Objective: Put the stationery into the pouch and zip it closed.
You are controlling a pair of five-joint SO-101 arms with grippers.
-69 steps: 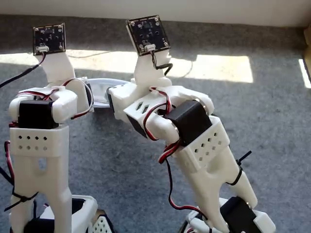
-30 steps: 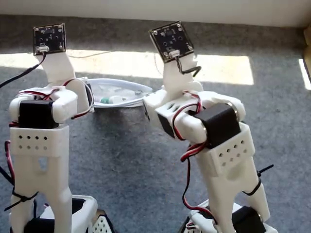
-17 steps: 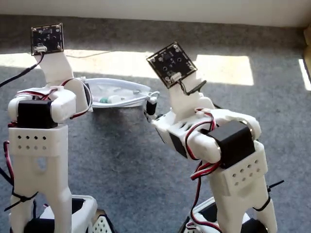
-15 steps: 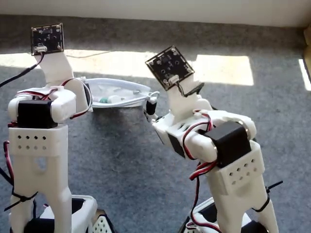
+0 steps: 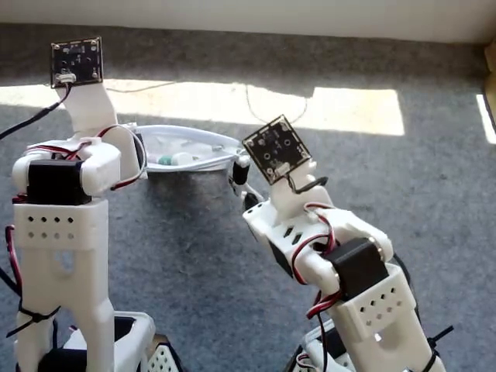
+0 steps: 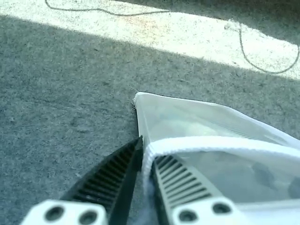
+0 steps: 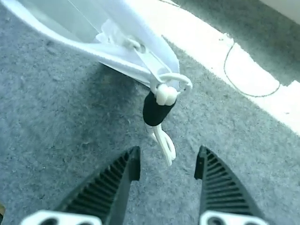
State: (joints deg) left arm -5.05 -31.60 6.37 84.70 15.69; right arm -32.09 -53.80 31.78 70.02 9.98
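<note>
We find the pouch lying on the carpet beyond the two arms, with stationery inside it toward its left end. The left gripper sits at that left end, the pouch's rim pinched between its jaws. The zipper pull hangs at the right end. The right gripper stands just before it, apart, jaws spread. A cord lies on the carpet behind the pouch.

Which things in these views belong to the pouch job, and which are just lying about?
Job: pouch; stationery inside it; zipper pull; left pincer, shut on the pouch's rim; right pincer, open near the zipper pull.
Lying about: thin cable; carpet.
</note>
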